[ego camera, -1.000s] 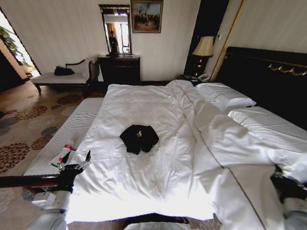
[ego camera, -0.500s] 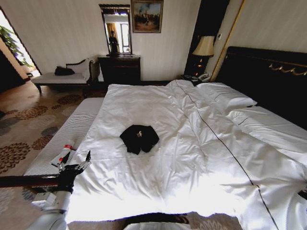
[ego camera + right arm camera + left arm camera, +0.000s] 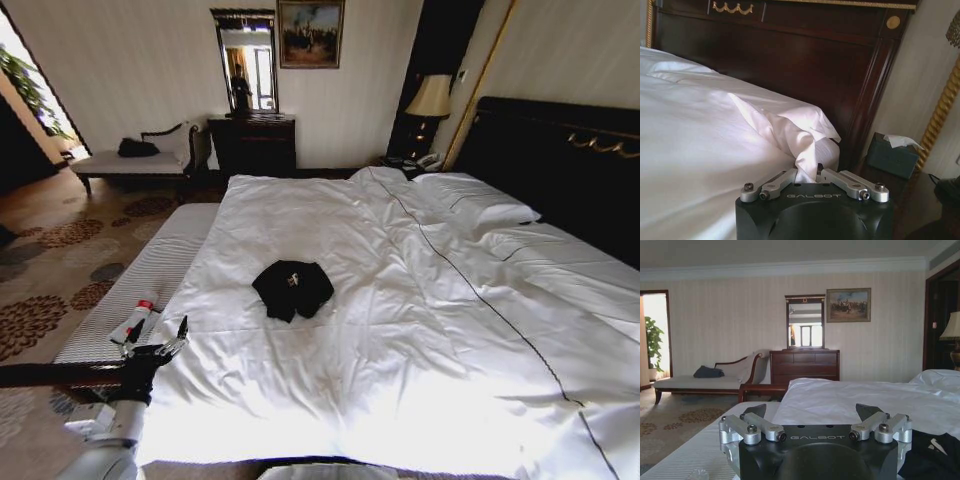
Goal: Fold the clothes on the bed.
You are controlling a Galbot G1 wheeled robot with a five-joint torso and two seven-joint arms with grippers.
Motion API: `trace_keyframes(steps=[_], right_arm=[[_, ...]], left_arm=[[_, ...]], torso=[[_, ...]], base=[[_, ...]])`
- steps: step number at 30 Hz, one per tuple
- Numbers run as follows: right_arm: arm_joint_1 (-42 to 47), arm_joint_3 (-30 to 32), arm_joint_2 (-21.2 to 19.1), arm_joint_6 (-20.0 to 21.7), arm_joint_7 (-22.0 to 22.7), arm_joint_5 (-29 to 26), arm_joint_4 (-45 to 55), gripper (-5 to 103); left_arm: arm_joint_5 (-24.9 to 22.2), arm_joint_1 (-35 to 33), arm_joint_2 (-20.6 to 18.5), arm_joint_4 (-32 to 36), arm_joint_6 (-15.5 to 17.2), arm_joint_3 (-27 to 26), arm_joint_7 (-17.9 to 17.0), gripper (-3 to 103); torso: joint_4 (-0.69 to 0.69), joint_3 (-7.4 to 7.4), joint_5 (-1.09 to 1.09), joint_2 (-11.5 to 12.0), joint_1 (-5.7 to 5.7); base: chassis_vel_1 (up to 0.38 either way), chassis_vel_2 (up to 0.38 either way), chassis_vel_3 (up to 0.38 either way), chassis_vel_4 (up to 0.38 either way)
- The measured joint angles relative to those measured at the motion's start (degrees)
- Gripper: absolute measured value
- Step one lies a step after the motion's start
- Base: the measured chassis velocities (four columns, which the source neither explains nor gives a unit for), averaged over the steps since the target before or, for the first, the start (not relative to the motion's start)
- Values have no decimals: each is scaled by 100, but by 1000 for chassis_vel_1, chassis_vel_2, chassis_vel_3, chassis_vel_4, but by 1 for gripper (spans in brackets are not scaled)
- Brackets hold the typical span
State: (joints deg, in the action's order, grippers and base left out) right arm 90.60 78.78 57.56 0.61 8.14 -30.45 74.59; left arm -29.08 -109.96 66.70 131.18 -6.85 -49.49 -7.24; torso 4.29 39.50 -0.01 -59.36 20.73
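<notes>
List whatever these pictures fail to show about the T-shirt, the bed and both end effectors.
- T-shirt, head view: bunched and small; its own folds hide the lettering and sleeves.
- Bed, head view: the near side is cut off by the bottom edge.
- Right end effector, right wrist view: shut on the duvet; the cloth hides its fingertips.
- Left end effector, left wrist view: open; its own body hides what lies below.

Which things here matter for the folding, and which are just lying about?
For the job:
black T-shirt, bunched up
bed
left pincer, open, hanging at the bed's near corner
right pincer, shut on the white duvet

Lying about:
striped bench
bottle on it
lamp
tissue box
</notes>
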Motion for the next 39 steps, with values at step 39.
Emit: trace_keyframes(steps=[39], right_arm=[[-774, -445, -254, -1389, -290, 227, -2358, 42]], left_arm=[[71, -138, 61, 57, -61, -42, 13, 100]], torso=[[3, 0, -4, -2, -2]], base=[[-1, -1, -1, -1]])
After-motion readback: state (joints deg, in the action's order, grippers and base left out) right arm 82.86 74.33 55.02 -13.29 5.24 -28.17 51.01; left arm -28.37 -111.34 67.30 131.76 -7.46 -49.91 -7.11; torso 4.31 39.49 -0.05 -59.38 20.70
